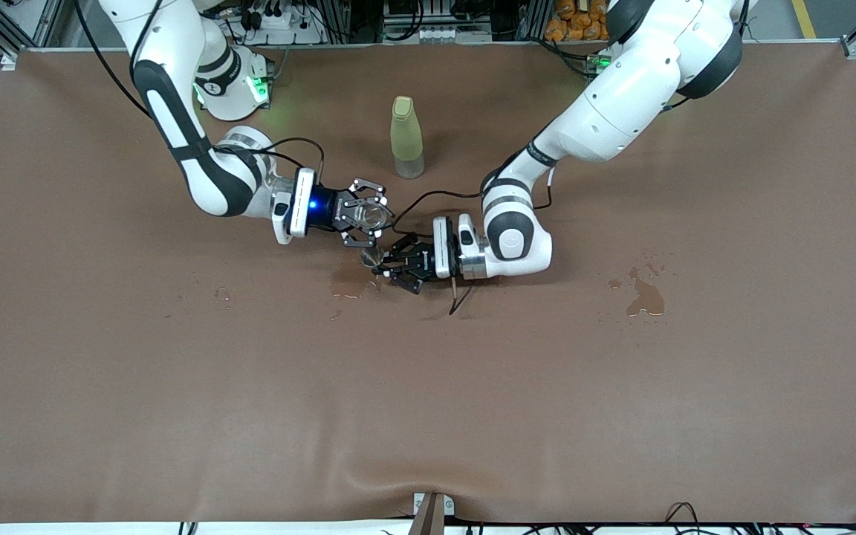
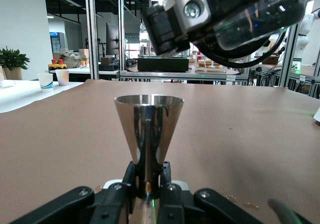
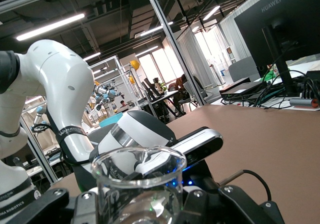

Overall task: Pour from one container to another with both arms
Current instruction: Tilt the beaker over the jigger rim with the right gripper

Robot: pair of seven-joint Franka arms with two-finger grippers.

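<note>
My right gripper (image 1: 367,216) is shut on the clear glass cup (image 1: 371,215) and holds it above the table. In the right wrist view the cup (image 3: 139,180) fills the space between the fingers (image 3: 82,206). My left gripper (image 1: 379,262) is shut on the waist of the silver jigger (image 1: 371,257), which stands upright just under and beside the cup. In the left wrist view the jigger (image 2: 148,126) rises from the gripper (image 2: 148,180) with its round rim up. The right gripper with the cup (image 2: 248,20) hangs tilted above that rim.
A tall yellow-green bottle (image 1: 406,137) stands farther from the front camera than both grippers. A wet patch (image 1: 350,287) darkens the brown cloth under the jigger. Another spill (image 1: 646,296) lies toward the left arm's end. A loose cable (image 1: 459,297) trails by the left wrist.
</note>
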